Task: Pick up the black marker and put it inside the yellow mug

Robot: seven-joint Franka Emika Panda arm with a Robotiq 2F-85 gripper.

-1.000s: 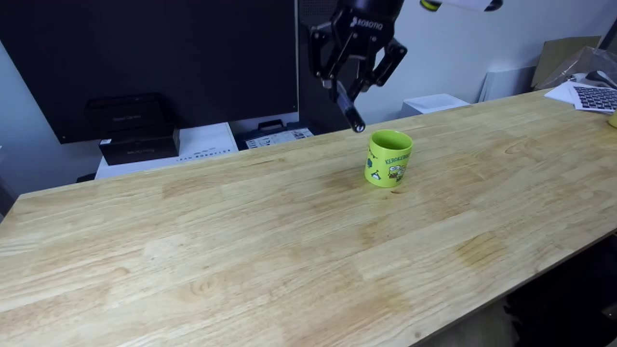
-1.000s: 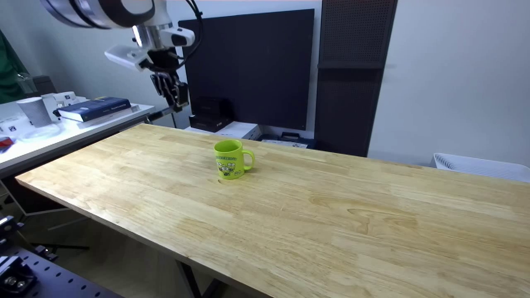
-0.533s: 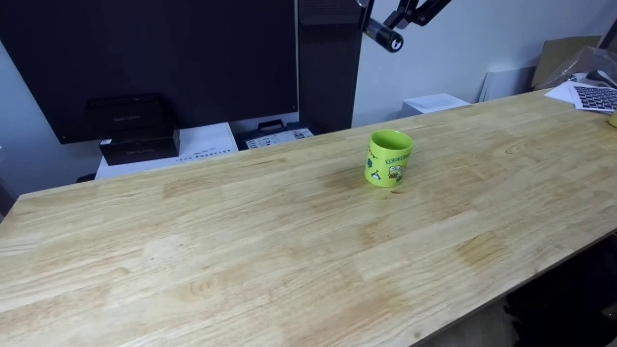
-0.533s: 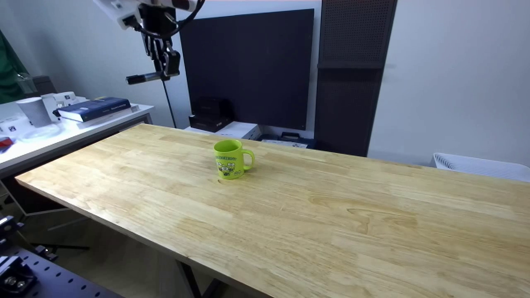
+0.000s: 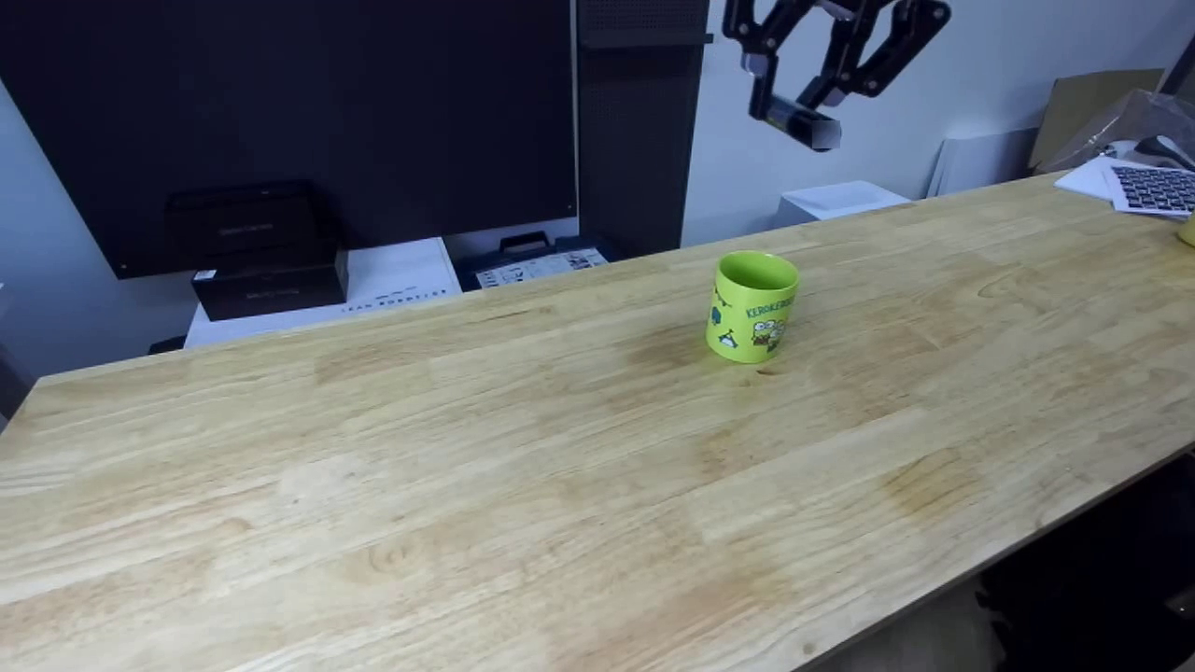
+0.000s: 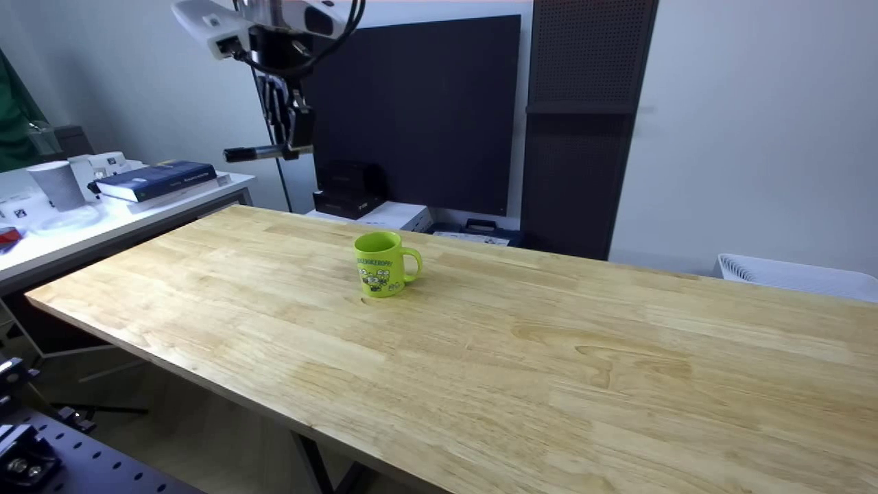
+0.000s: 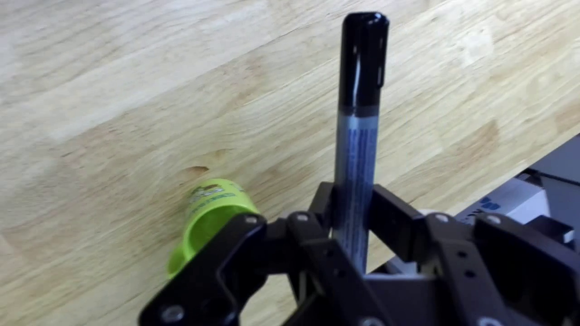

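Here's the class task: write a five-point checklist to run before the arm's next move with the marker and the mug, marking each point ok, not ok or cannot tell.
1. Gripper closed on the black marker: ok, seen in the wrist view.
2. Yellow-green mug upright on the wooden tabletop: ok.
3. Marker lined up over the mug: not ok; in both exterior views it hangs off to one side.
4. Marker pointing down: not ok; it looks nearer level than upright.
5. Mug free of contents: cannot tell; its bottom is hidden.
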